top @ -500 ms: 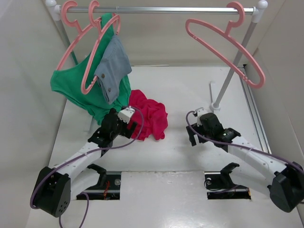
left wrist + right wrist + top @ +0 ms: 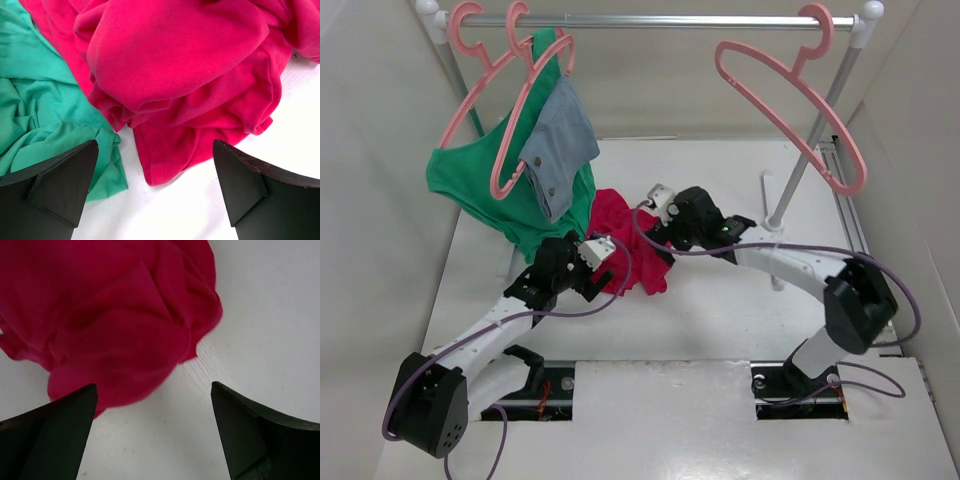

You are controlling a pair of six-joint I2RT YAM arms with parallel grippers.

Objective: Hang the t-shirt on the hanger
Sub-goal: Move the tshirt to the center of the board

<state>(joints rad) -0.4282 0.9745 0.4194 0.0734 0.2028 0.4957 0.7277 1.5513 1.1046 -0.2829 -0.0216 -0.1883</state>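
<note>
The crimson t-shirt (image 2: 620, 215) lies crumpled on the white table, left of centre. It also fills the left wrist view (image 2: 190, 65) and the right wrist view (image 2: 110, 315). My left gripper (image 2: 603, 272) is open at the shirt's near-left hem (image 2: 155, 185), with nothing between its fingers. My right gripper (image 2: 655, 238) is open just over the shirt's right edge (image 2: 152, 425), also empty. The bare salmon-pink hanger (image 2: 790, 95) hangs by its hook at the right end of the rail, tilted down to the right.
A metal rail (image 2: 660, 18) spans the back on a slanted post (image 2: 810, 150). At its left end two pink hangers carry a green garment (image 2: 500, 195) and a grey-blue denim piece (image 2: 558, 140). The green cloth touches the shirt's left side (image 2: 40, 115).
My right arm has swung left from the table's right side to the t-shirt's right edge. My left gripper has edged slightly nearer the shirt. The bare hanger has shifted a little.
</note>
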